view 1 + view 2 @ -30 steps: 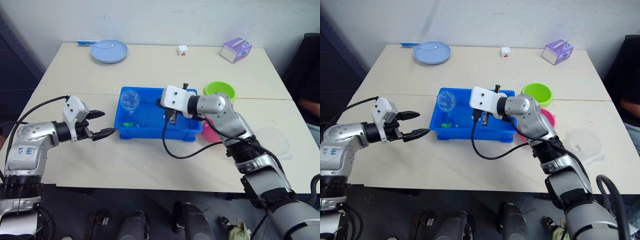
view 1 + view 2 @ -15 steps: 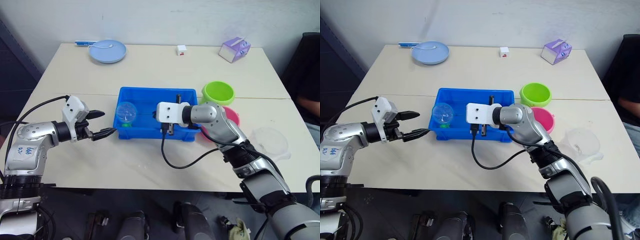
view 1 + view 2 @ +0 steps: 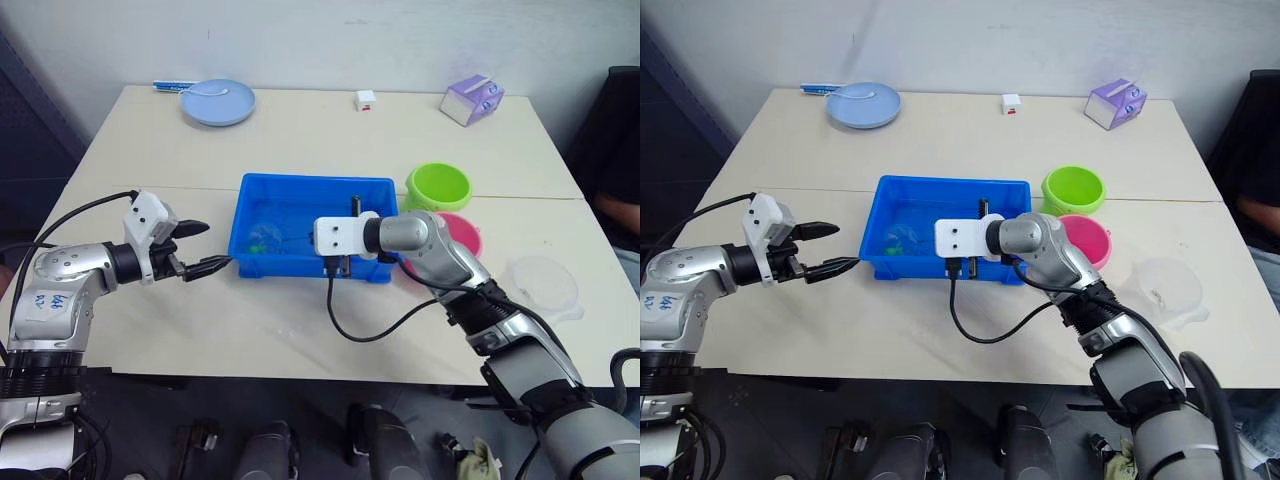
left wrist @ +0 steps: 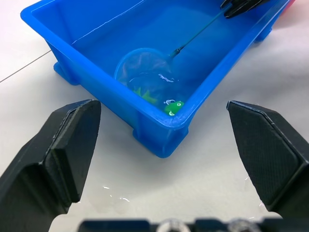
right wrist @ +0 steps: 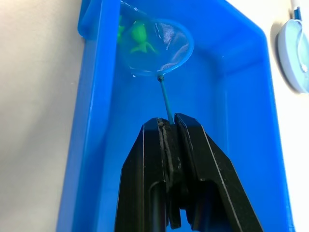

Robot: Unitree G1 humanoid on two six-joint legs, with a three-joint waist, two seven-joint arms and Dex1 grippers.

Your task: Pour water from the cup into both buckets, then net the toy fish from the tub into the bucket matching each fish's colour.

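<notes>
Right claw point(image 5: 170, 145) is clenched on the thin blue-green stick of the net point(image 5: 155, 47), low over the near wall of the tub point(image 3: 310, 186). Left claw point(image 3: 205, 248) is held released, its two black fingers spread wide, just beside the tub's left end and above the bench point(image 3: 300, 130), grasping nothing.

The step in hand is judged to be the netting of a green fish. For this to be done well, the hoop should be slid under the fish, tipped level so the mesh cups it, and raised slowly so that water drains and the fish is not washed back over the rim. The stick should be kept firmly pinched, since a thin handle is likely to twist in the grip. The catch would then be carried to the lime green bucket point(image 3: 438, 185), not the pink bucket point(image 3: 462, 235) beside it.

The tub is a shallow, bright blue, rectangular bin at the middle of the bench, with water in it. The clear cup point(image 3: 543, 283) is seen well apart, at the bench's right edge. The net is a small round light-blue hoop with fine mesh, lying in the tub's near left corner. One green toy fish point(image 5: 140, 37) is seen through the mesh; whether it lies inside the hoop cannot be told. A second green fish point(image 4: 174, 106) lies against the tub wall, just beside the hoop.
</notes>
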